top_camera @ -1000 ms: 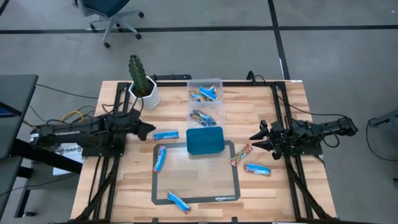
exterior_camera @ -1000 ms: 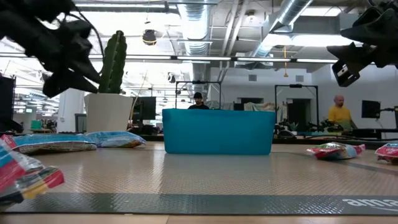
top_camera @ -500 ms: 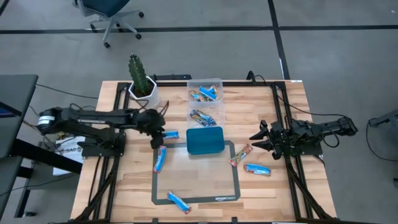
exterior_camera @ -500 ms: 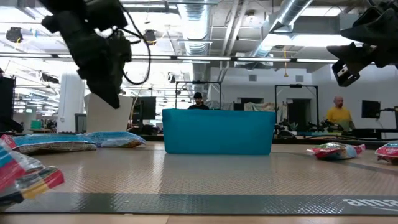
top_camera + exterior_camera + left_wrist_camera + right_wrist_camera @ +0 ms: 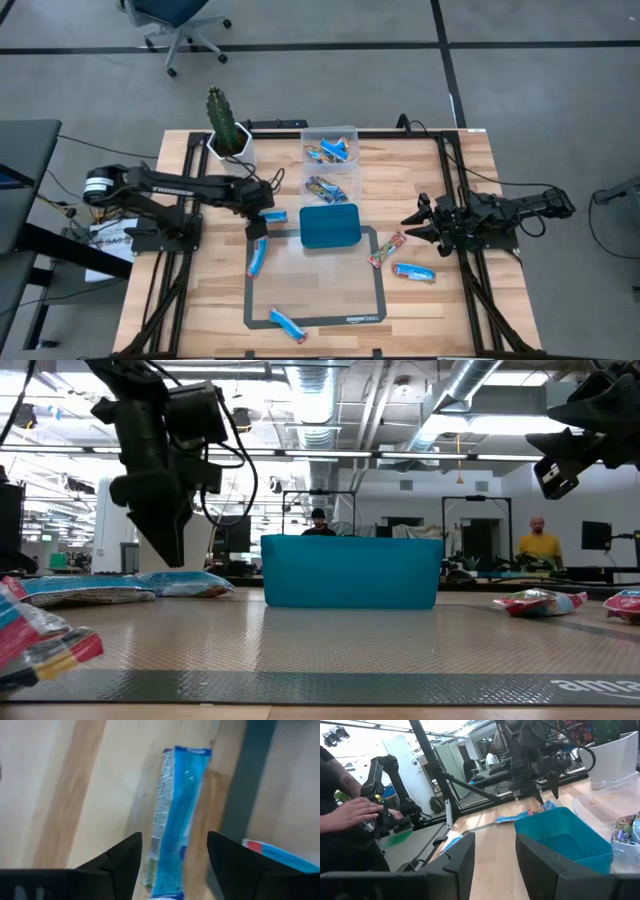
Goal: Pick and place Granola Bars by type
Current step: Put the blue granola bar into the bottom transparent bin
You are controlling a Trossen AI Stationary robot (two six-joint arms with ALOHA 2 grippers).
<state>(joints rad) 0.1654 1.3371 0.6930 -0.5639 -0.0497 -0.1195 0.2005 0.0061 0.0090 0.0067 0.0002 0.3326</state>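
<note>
Descent done, I see my left gripper (image 5: 259,222), jaws now half open, poised above the flat blue-wrapped granola bar (image 5: 176,815) on the wooden desk (image 5: 430,305) beside the teal tray (image 5: 329,226), ready to grasp; right jaws part-open, empty.

Wooden table (image 5: 460,180) carrying a grey mat (image 5: 316,318), teal tray (image 5: 330,226), two clear bins (image 5: 331,165), potted cactus (image 5: 228,130), and scattered Granola Bars (image 5: 258,256).

The left hand (image 5: 258,222) hangs open over a blue bar (image 5: 272,216), clear above; the teal tray (image 5: 330,226) stands just beside, bare mat (image 5: 315,285) nearby.
</note>
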